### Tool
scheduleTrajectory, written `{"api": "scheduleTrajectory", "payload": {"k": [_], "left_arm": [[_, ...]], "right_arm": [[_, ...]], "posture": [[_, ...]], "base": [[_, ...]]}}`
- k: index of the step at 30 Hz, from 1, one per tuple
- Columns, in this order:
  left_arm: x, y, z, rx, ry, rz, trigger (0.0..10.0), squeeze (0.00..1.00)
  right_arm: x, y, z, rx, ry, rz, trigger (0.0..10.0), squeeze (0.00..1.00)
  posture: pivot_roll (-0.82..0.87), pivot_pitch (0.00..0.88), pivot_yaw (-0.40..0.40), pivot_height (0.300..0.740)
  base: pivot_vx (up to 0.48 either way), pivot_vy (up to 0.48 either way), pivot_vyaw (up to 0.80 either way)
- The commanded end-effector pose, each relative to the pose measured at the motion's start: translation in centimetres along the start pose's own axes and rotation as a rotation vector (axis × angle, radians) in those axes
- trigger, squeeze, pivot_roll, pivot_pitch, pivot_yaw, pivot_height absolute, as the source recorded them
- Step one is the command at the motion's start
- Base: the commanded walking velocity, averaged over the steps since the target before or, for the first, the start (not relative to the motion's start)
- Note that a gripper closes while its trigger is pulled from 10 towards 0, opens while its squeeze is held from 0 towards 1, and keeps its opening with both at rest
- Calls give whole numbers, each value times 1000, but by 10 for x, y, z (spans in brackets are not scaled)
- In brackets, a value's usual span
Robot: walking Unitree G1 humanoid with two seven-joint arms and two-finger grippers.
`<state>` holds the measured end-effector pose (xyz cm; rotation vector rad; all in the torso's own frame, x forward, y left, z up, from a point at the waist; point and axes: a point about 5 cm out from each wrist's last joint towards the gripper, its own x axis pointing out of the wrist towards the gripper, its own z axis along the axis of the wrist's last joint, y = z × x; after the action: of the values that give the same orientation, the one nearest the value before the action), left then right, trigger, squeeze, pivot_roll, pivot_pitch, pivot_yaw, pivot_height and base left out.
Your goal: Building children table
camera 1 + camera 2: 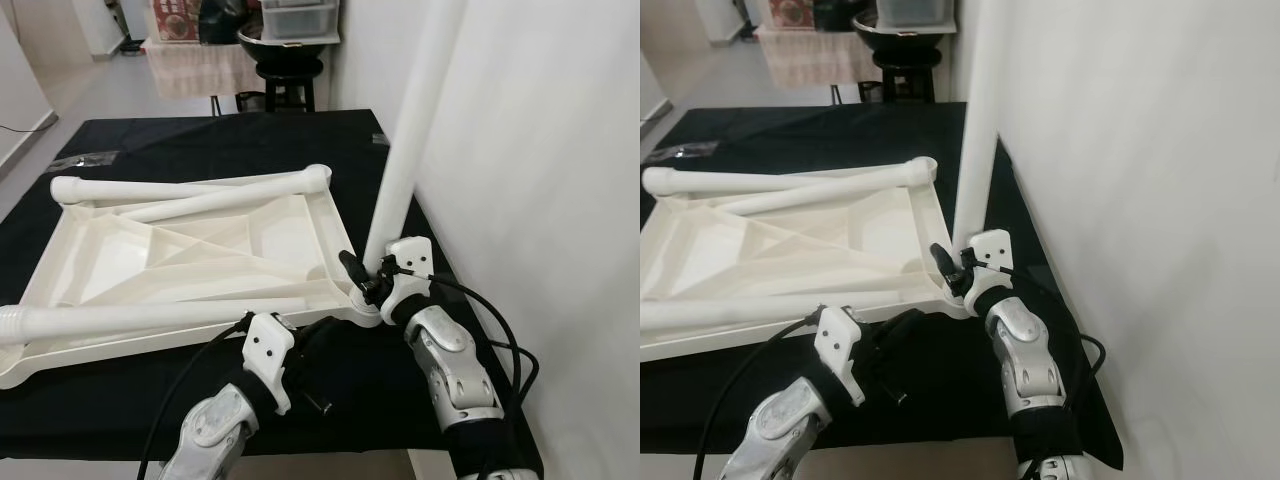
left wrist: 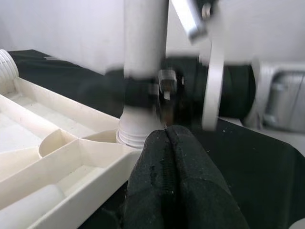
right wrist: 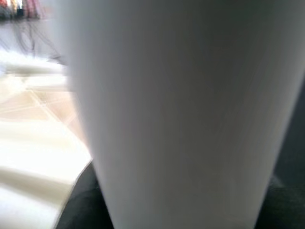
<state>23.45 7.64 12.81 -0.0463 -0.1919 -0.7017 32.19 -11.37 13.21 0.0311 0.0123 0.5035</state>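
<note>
An upturned white plastic tabletop (image 1: 190, 260) lies on a black-covered table (image 1: 200, 135). Three loose white legs rest on it, one along its near edge (image 1: 150, 318) and two lying across the far side (image 1: 215, 200). A fourth white leg (image 1: 412, 140) stands upright in the near right corner socket (image 2: 131, 136). My right gripper (image 1: 370, 276) is open around this leg just above its base, and the leg (image 3: 181, 114) looms close in the right wrist view. My left gripper (image 1: 328, 332) is shut with nothing in it, its fingers (image 2: 167, 157) pressed together beside that corner.
A white wall (image 1: 540, 200) runs close along the table's right side. Beyond the far edge stand a black stool with a dark bowl (image 1: 285, 60) and a cloth-draped table (image 1: 195, 65). A small clear bag (image 1: 75, 160) lies at the far left of the table.
</note>
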Motion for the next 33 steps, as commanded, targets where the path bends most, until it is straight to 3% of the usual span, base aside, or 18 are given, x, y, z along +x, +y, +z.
{"api": "scheduleTrajectory", "payload": {"k": [1,2,4,5,7,11,14,25,26,27,33], "left_arm": [[-2,0,-4,-17,21,4,10000,0],[-2,0,-4,-18,21,3,10000,0],[-1,0,-4,-19,22,2,10000,0],[-1,0,-4,-19,21,1,10000,0],[0,0,-4,-21,21,0,10000,0],[0,0,-4,-21,21,0,10000,0],[1,-1,-5,-21,20,1,10000,0],[1,-2,-5,-22,21,1,10000,0],[1,-2,-5,-23,21,1,10000,0],[1,-3,-5,-23,21,1,10000,0],[1,-3,-5,-26,19,1,10000,0]], "right_arm": [[2,7,-3,27,25,74,10000,1000],[3,8,3,34,21,131,10000,886],[3,9,7,40,18,169,10000,886],[4,7,14,20,11,258,10000,0],[5,1,21,-29,15,389,10000,0],[7,-4,22,-49,28,438,10000,0],[12,-13,23,-70,59,542,10000,0],[26,-24,40,-81,102,657,10000,0],[27,-24,41,-74,109,671,5725,0],[27,-26,42,-61,113,679,0,0],[23,-36,36,-48,95,626,0,0]], "posture": [[-3,79,-7,740],[-3,76,-5,740],[-3,76,-5,740],[-3,74,-5,740],[-6,70,-5,740],[-4,67,-7,740],[6,65,-11,740],[20,65,-18,740],[20,66,-19,740],[19,67,-20,740],[16,69,-20,740]], "base": [[0,0,0],[0,0,0],[0,0,0],[0,0,0],[0,0,0],[0,0,0],[0,0,0],[0,0,0],[0,0,0],[0,0,0],[0,0,0]]}}
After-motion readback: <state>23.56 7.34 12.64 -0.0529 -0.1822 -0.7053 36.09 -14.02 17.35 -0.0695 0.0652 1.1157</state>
